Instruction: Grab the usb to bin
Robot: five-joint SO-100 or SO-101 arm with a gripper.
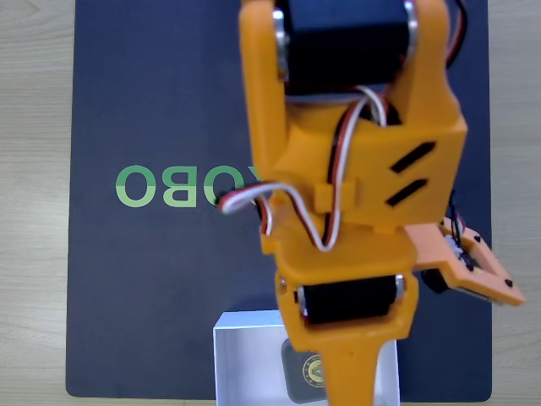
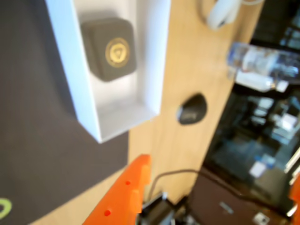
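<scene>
The usb [image 2: 111, 49], a small dark grey square case with a round gold emblem, lies flat inside the white bin [image 2: 63, 70], apart from my gripper. In the fixed view the usb [image 1: 308, 372] shows partly behind the orange arm, in the bin [image 1: 245, 355] at the bottom edge of the mat. My gripper [image 2: 218, 180] hovers above and beside the bin. Its jaws stand wide apart, one orange finger [image 2: 124, 194] at the lower left and another at the right edge. Nothing is between them. One finger [image 1: 351, 376] reaches over the bin in the fixed view.
A dark mat [image 1: 161, 279] with green letters covers the wooden table [image 1: 34, 211]. Beyond the bin's end, the wrist view has a dark mouse [image 2: 192, 108], a clear bottle [image 2: 258, 70] and a cable [image 2: 173, 176] near the table's edge.
</scene>
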